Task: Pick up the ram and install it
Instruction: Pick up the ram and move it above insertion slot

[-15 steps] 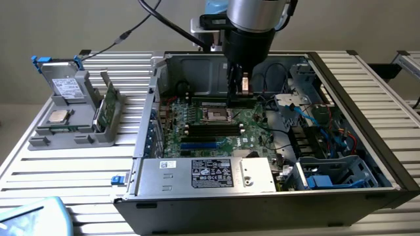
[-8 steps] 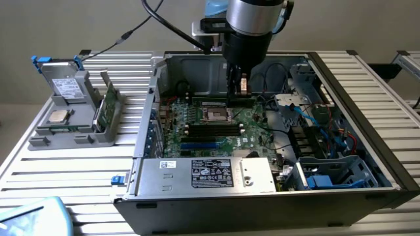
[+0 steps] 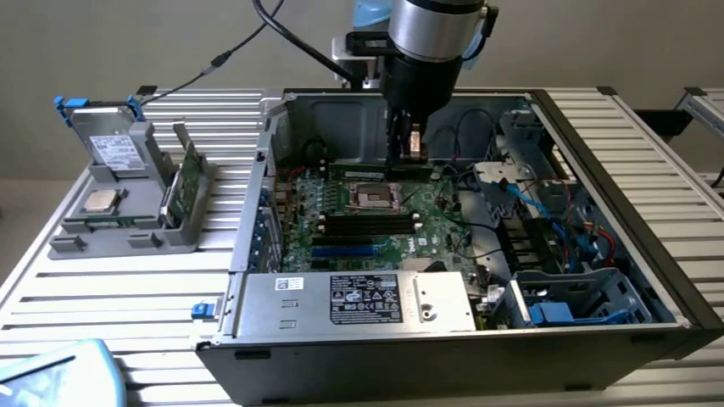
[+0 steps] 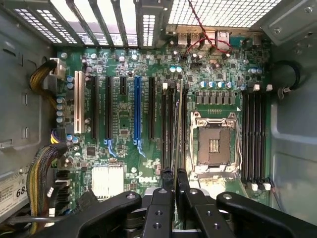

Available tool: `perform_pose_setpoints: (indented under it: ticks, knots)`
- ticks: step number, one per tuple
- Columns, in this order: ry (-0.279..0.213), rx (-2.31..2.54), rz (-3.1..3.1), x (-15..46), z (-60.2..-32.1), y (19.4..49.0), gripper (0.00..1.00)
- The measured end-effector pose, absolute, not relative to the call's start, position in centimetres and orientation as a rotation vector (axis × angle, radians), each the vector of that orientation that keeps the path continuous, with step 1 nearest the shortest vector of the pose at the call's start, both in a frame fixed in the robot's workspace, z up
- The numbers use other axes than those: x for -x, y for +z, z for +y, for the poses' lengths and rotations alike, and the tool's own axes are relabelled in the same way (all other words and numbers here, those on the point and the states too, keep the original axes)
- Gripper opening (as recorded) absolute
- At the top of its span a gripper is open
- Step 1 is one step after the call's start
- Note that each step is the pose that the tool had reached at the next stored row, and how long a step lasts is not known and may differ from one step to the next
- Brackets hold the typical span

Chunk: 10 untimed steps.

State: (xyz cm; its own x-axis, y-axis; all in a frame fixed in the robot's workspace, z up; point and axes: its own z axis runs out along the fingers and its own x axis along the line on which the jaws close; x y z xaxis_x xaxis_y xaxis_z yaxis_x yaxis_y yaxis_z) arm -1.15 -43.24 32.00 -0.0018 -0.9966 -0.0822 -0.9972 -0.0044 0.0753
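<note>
The ram is partly hidden by the pincer gripping it

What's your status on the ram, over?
Gripper shut on the ram, held edge-on. Ram over the memory slots beside the CPU socket. Nothing seen blocking.

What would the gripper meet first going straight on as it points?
Likely the long black motherboard slots beside the silver processor socket, the slim dark green ram stick in the gripper touching first; depth unclear.
</note>
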Motion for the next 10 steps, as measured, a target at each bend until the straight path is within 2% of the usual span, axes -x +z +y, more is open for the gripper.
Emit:
perform_pose_setpoints:
  ticks: [6,10]
  knots:
    - [0.176,2.22,2.211,1.08,-43.18,31.76,0.14]
    - [0.119,2.209,2.178,1.08,-43.08,31.8,0.14]
